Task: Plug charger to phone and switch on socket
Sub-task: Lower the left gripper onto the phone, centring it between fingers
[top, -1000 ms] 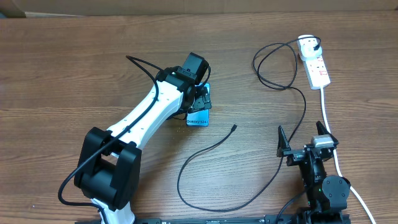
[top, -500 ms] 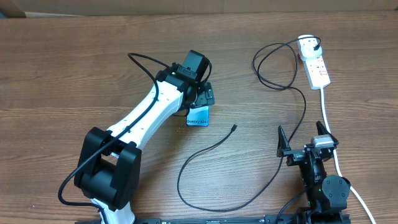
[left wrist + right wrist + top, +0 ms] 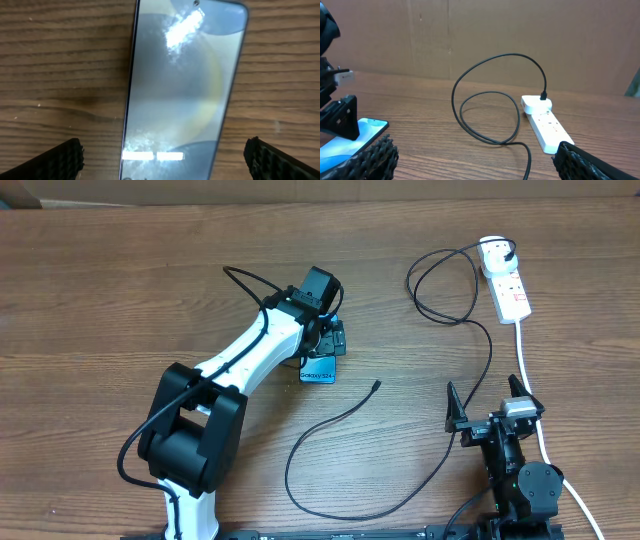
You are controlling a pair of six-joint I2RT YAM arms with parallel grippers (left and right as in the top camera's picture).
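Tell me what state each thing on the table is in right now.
phone: flat, screen up and lit, nothing plugged in.
socket: black plug in one end; switch position unclear.
charger: free tip loose on table.
left claw: open, straddling phone, not gripping.
right claw: open, empty.
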